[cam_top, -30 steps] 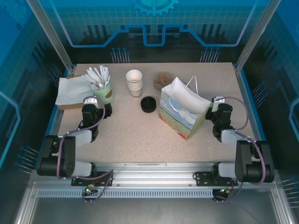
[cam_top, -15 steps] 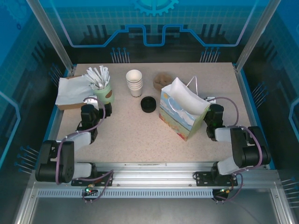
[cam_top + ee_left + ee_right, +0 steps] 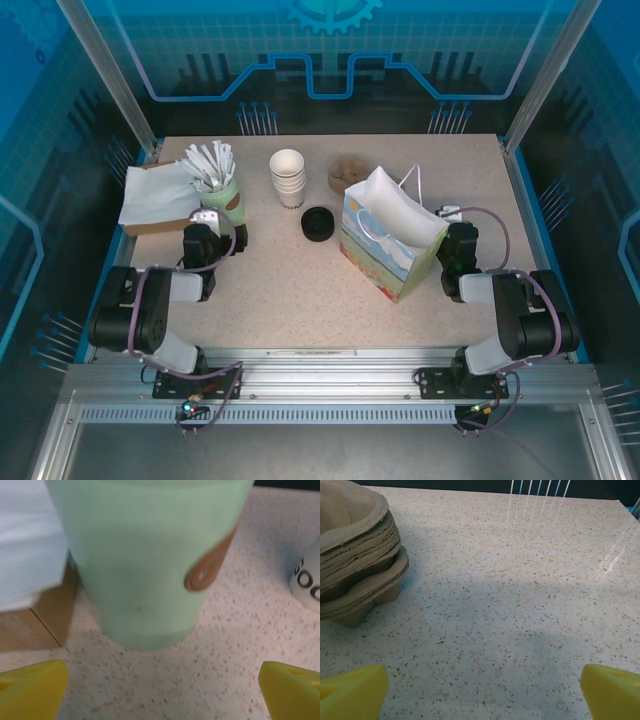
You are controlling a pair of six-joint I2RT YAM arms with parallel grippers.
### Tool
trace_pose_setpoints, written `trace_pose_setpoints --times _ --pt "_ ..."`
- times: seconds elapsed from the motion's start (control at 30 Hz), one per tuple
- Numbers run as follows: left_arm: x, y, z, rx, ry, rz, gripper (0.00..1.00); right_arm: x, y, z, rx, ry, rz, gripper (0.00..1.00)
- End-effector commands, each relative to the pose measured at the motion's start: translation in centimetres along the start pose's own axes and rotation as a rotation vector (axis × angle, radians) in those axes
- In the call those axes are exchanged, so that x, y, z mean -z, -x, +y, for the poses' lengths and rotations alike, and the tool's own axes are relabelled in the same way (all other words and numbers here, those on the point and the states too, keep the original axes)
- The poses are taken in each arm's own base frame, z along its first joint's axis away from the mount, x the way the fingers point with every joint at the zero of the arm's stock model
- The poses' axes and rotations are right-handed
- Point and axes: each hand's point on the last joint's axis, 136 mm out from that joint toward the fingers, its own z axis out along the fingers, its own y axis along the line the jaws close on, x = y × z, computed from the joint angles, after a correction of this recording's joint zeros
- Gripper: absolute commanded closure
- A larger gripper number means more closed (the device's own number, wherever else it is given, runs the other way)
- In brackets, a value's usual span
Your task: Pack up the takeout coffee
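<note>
The takeout coffee is out of view. A printed paper gift bag stands right of centre, and white paper hides its inside. My left gripper hovers low over the table just in front of a green cup. It is open, with nothing between its yellow fingertips. My right gripper sits beside the bag's right side, open and empty over bare table.
A black round lid lies left of the bag with no cup body showing. Behind it are stacked white cups and brown pulp carriers. The green cup holds white sticks, with a napkin box to its left.
The left arm has folded back and its gripper has shifted slightly right, towards the green cup. The right arm drew in beside the bag and has since stayed still.
</note>
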Motion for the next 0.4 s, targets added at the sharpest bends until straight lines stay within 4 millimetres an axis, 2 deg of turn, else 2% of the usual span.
trace_pose_setpoints --times 0.0,0.37 --pt "0.14 2.24 -0.89 -0.018 -0.030 -0.097 0.01 -0.18 1.11 0.25 0.013 -0.006 -0.036 0.00" --pt "0.15 2.19 -0.86 -0.021 -0.027 -0.099 0.01 -0.18 1.13 0.36 0.017 -0.006 -0.036 0.00"
